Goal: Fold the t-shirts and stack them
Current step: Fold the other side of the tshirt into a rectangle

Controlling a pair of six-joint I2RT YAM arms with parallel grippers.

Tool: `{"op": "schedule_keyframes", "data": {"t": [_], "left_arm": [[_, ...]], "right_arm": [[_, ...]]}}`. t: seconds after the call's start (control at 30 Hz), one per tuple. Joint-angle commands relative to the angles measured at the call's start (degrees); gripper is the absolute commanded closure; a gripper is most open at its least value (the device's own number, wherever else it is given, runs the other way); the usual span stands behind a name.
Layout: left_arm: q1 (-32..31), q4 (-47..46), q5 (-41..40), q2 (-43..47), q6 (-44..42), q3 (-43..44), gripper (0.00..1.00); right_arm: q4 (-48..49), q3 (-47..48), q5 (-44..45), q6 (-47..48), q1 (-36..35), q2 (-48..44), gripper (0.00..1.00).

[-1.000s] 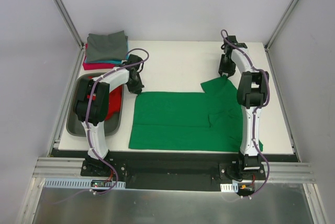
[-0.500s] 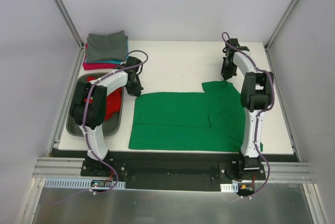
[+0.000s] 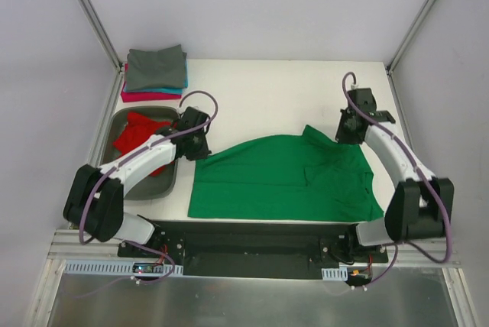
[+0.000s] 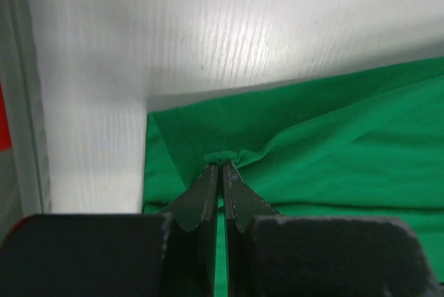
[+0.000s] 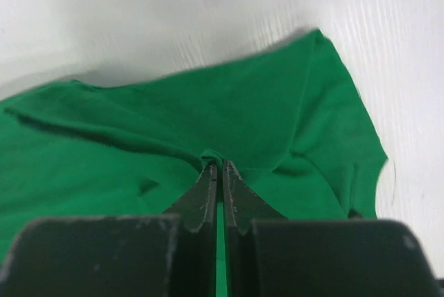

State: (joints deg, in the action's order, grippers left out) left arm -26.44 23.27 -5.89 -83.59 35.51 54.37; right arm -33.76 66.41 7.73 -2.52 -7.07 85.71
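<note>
Green t-shirt (image 3: 283,178) lies spread on the bench (image 3: 260,94), just right of the grey tray (image 3: 170,178). Left pincer (image 4: 222,166) — closed on the shirt's far corner nearest the tray. Right pincer (image 5: 219,165) — closed on cloth at the side farthest from the tray.

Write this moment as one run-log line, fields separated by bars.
left end effector: shut on green t-shirt | right end effector: shut on green t-shirt | red t-shirt: in tray | folded stack: far left corner
</note>
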Motion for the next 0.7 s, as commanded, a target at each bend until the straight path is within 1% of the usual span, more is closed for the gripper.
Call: {"op": "schedule_keyframes", "data": {"t": [0.0,0.13,0.23,0.3,0.43,0.57,0.67], "left_arm": [[-1.2,-0.5,-2.5,8.4,3.2,-6.0,1.00],[-1.4,-1.3,-2.2,14.5,4.3,-11.7,1.00],[-1.4,-1.6,-1.8,17.2,4.7,-14.5,1.00],[-1.4,-1.6,-1.8,18.4,4.6,-15.7,1.00],[-1.4,-1.6,-1.8,20.1,4.5,-17.1,1.00],[-1.4,-1.6,-2.9,20.5,4.6,-17.8,1.00],[-1.4,-1.6,-3.5,20.3,4.7,-18.1,1.00]], "right_arm": [[0.0,-7.6,1.0,-1.3,0.0,-13.2,0.99],[-3.9,-11.4,1.9,0.1,0.0,-21.8,0.99],[-5.3,-14.7,1.7,0.0,0.0,-26.1,0.99],[-6.1,-16.6,3.1,-0.4,0.0,-28.5,0.99],[-9.2,-17.5,4.4,-0.9,0.0,-31.0,0.99],[-10.1,-18.4,6.3,-1.2,0.1,-33.1,0.99],[-11.8,-17.5,7.9,-1.1,0.9,-33.5,0.99]]}}
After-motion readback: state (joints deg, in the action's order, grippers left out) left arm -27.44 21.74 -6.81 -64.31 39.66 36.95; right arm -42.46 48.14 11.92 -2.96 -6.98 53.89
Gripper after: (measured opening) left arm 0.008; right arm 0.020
